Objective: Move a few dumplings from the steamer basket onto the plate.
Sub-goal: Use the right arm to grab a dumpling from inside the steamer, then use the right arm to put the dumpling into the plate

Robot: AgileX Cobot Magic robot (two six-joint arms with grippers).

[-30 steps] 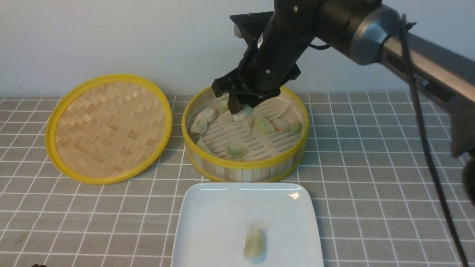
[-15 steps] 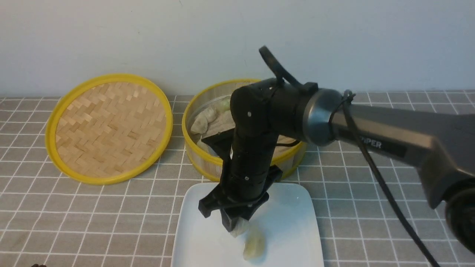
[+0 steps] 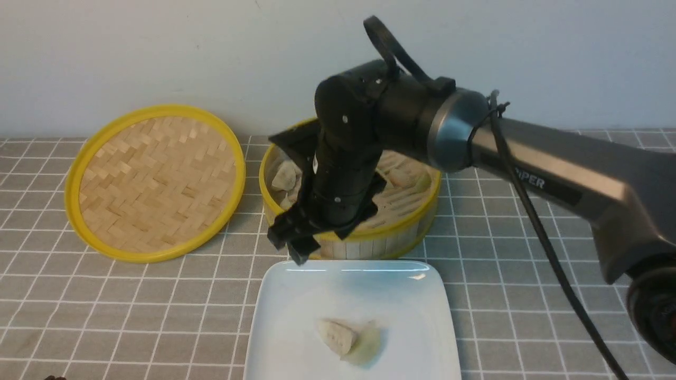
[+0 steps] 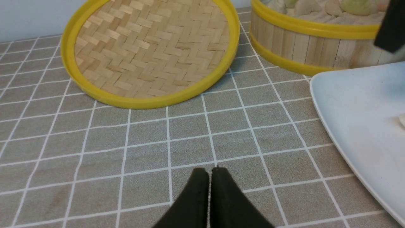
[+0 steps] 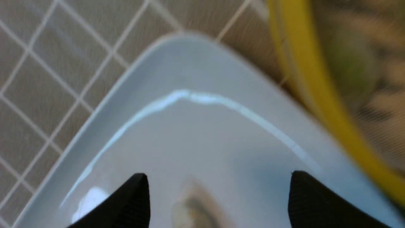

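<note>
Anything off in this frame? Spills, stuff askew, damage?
Nothing stands out. Two dumplings lie touching each other on the plate. The steamer basket stands upright, with the lid beside it on the robot's left. The right gripper is open and empty above the plate. The left gripper is shut on nothing.

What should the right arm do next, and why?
Probably swing the right gripper over the steamer basket and lower it onto another dumpling. Its fingers are apart with nothing between them. It hangs above the far left corner of the plate. Only two dumplings lie on that plate, while more sit in the basket.
</note>
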